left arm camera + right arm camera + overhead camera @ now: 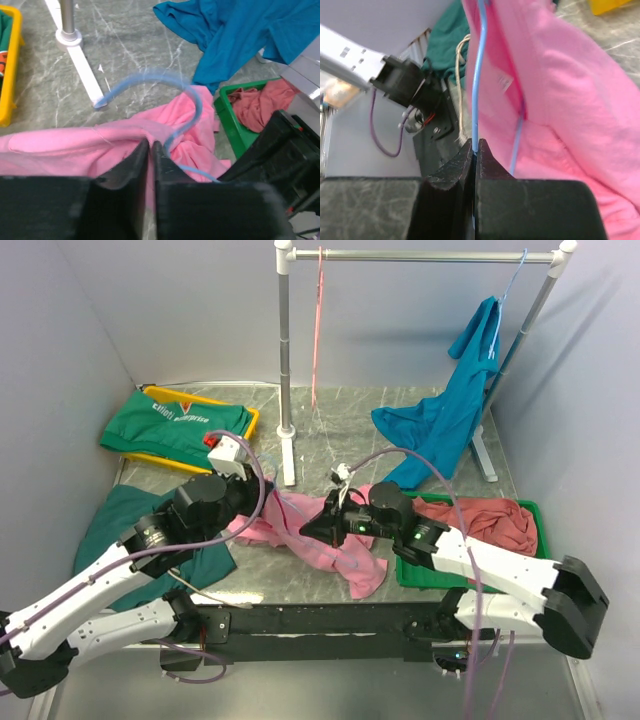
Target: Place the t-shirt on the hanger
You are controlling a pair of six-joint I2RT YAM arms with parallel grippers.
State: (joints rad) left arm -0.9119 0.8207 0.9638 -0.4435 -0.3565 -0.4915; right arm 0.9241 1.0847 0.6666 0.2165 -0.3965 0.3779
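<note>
Mid-frame, top view, t-shirt (355,565): crumpled heap, hanger (196,107) wire running into the cloth.
Right gripper (474,146): I clamp the hanger wire, likely steadying it for threading.
Left gripper (151,146): narrow slit at the pink cloth; can't tell if pinching.

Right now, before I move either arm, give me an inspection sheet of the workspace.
Surface: grey marbled table, largely covered by clothes.
Job's things: t-shirt crumpled mid-table; hanger lying on it, wire partly in its folds.
Clutter: green shirt in yellow tray; teal garment under left arm; rose garment in green bin; blue shirt hanging from rack, trailing onto the table; pink hanger on rack.
Grippers: left gripper nearly closed at the t-shirt, grip unclear; right gripper shut on the hanger wire.
Cables: purple cables loop over both arms.
Surroundings: plain grey walls.
</note>
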